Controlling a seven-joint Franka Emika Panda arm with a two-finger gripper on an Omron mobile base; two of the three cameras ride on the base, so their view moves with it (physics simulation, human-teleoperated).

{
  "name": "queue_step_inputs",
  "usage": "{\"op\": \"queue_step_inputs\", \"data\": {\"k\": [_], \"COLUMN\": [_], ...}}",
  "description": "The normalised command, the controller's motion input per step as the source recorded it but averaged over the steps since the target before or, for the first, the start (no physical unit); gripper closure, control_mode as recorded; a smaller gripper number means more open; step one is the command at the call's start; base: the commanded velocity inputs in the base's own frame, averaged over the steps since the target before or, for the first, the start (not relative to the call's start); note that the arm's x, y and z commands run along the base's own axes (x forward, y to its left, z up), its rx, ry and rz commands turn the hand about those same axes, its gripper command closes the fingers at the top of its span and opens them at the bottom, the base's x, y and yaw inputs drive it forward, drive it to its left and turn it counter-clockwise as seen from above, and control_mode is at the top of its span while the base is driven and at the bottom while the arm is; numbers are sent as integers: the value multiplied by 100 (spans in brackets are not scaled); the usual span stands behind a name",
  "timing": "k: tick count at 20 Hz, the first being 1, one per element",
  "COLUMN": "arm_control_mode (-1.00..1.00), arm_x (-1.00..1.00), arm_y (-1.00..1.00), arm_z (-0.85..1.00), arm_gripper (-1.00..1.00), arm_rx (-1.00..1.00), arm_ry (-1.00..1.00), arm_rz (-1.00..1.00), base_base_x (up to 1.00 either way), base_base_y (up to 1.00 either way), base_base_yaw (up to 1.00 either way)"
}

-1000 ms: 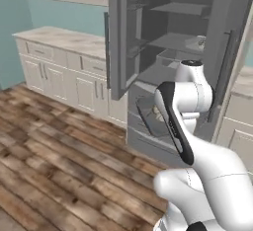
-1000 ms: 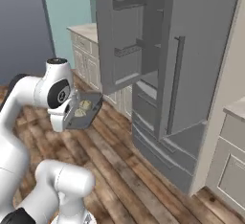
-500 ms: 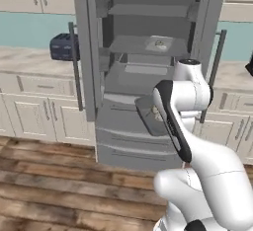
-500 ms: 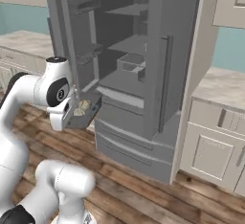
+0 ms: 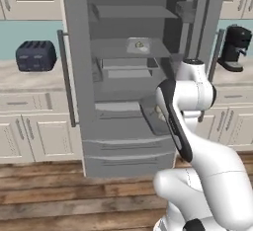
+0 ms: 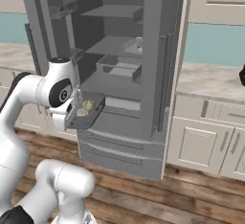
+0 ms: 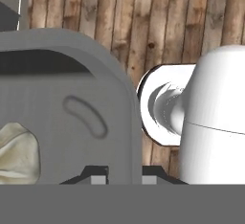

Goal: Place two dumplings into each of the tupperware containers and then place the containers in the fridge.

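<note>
**Robot arm holds a box of dumplings in front of the open fridge**

The jaws (image 7: 123, 173) are nearly closed, pinching the rim of a shallow grey-clear container (image 6: 91, 110). In the hand view, a fingertip sits on each side of the box's near wall, with a pale dumpling (image 7: 16, 153) inside it at the left edge and wooden floor far below. In the right base view, the container juts out from the hand roughly level, its long axis pointing away from the wrist toward the open fridge (image 6: 143, 74), with dumplings visible inside. The box hangs well short of the fridge's lower shelf, at about that height, not yet resting on it. A second container (image 5: 138, 46) already sits on a higher shelf. The coming move is probably a push forward into the fridge. A dark toaster (image 5: 35, 56) stands on the counter to the left.
</note>
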Motion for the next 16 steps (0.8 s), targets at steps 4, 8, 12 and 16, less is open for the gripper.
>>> {"op": "queue_step_inputs", "data": {"k": [4, 8, 12, 16], "arm_control_mode": [100, 100, 100, 100], "arm_x": [0, 0, 0, 0], "arm_y": [0, 0, 0, 0], "arm_z": [0, 0, 0, 0], "arm_gripper": [100, 100, 100, 100], "arm_rx": [0, 0, 0, 0], "arm_ry": [0, 0, 0, 0], "arm_rz": [0, 0, 0, 0], "base_base_x": [83, 80, 56, 44], "base_base_y": [10, -1, 22, 23], "base_base_yaw": [-11, -12, -29, -20]}}
